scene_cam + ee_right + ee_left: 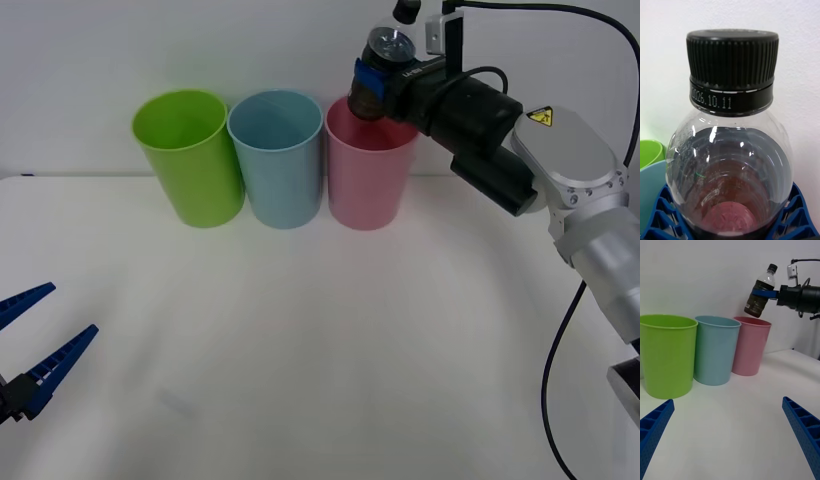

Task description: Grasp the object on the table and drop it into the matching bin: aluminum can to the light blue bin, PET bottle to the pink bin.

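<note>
Overhead, empty PET bottle [762,294] with dark label clamped in right end effector [765,293] above pink bin [750,346]; left end effector [35,345] agape.

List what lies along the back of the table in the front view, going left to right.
Lime green bin → light blue bin → pink bin, with the PET bottle held over its rim by the right gripper. The left gripper waits open at the near left edge.
</note>
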`<state>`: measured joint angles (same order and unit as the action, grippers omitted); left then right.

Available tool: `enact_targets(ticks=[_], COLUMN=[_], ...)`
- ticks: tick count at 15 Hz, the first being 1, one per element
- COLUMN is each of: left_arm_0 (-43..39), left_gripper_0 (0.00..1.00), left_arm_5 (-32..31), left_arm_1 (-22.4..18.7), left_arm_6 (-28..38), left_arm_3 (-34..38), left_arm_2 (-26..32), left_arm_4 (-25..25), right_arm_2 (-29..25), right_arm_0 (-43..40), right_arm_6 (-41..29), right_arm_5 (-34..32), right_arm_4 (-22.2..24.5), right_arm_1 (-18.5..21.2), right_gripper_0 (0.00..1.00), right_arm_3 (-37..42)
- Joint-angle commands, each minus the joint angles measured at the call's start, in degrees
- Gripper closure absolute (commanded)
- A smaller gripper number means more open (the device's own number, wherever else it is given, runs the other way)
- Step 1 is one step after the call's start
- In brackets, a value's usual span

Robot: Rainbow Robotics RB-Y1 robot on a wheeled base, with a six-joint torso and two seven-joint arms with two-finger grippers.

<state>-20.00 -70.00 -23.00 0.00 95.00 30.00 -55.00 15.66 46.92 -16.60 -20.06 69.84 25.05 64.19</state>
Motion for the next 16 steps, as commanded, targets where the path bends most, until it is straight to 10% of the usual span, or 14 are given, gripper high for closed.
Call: enact_targets(ticks=[1, 6, 7, 8, 9, 16], left_arm_0=[0.00, 0.00, 0.00, 0.00, 0.00, 0.00], left_gripper_0=[0.00, 0.00, 0.00, 0.00, 0.00, 0.00], left_arm_5=[0.00, 0.00, 0.00, 0.00, 0.00, 0.00], left_arm_1=[0.00, 0.00, 0.00, 0.00, 0.00, 0.00], left_arm_6=[0.00, 0.00, 0.00, 0.00, 0.00, 0.00], left_arm_3=[0.00, 0.00, 0.00, 0.00, 0.00, 0.00], left_arm_2=[0.00, 0.00, 0.00, 0.00, 0.00, 0.00], left_arm_4=[0.00, 0.00, 0.00, 0.00, 0.00, 0.00], right_arm_2=[-0.02, -0.19, -0.28, -0.37, -0.37, -0.72], right_arm_0=[0.02, -0.07, -0.07, -0.07, -0.16, -0.51], right_arm_6=[0.17, 0.25, 0.34, 0.61, 0.78, 0.87], right_arm_5=[0.02, 0.02, 0.02, 0.02, 0.02, -0.51], right_arm_4=[-0.05, -0.05, 0.04, 0.04, 0.04, -0.05], right_arm_1=[0.00, 0.00, 0.00, 0.00, 0.08, 0.26], right_gripper_0=[1.00, 0.91, 0.69, 0.18, 0.00, 0.00], right_arm_3=[-0.03, -0.03, -0.11, -0.03, -0.03, -0.03])
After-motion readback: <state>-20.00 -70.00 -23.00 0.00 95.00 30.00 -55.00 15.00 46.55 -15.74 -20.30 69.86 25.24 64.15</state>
